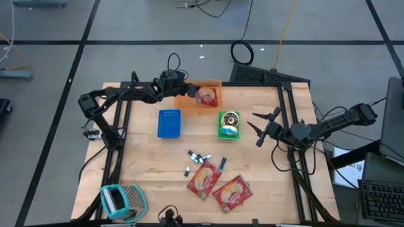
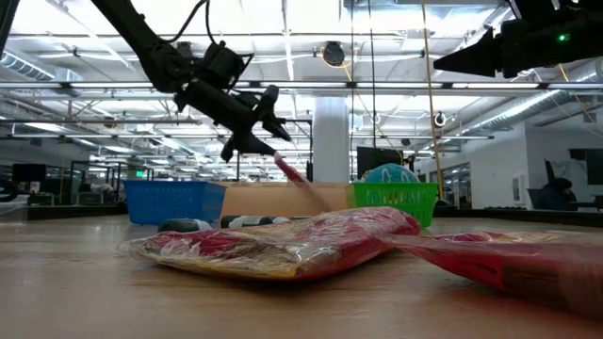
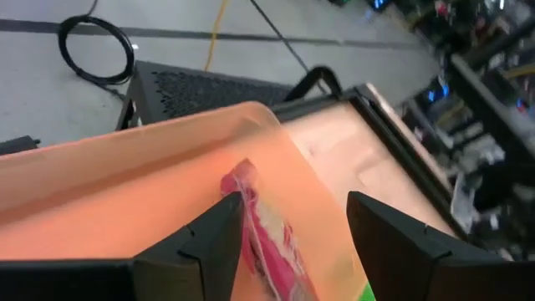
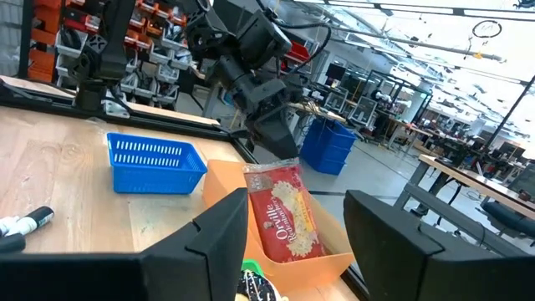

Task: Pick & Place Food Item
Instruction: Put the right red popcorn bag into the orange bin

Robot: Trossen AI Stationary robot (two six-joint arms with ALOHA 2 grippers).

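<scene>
A red popcorn packet [image 4: 284,209] stands tilted in the orange basket [image 1: 189,104] at the table's far middle, its lower end down inside the basket. My left gripper [image 1: 188,91] is open right at the packet's top edge. In the left wrist view its two fingers stand wide apart on either side of the packet [image 3: 267,234]. My right gripper [image 1: 260,128] waits open above the table's right side, pointing toward the baskets, with nothing between its fingers.
A blue basket [image 1: 169,123] and a green basket [image 1: 228,125] holding a round item stand in front of the orange one. Two more red packets [image 1: 203,178] [image 1: 231,192] and several small markers [image 1: 199,157] lie nearer the front. A teal object [image 1: 120,198] sits front left.
</scene>
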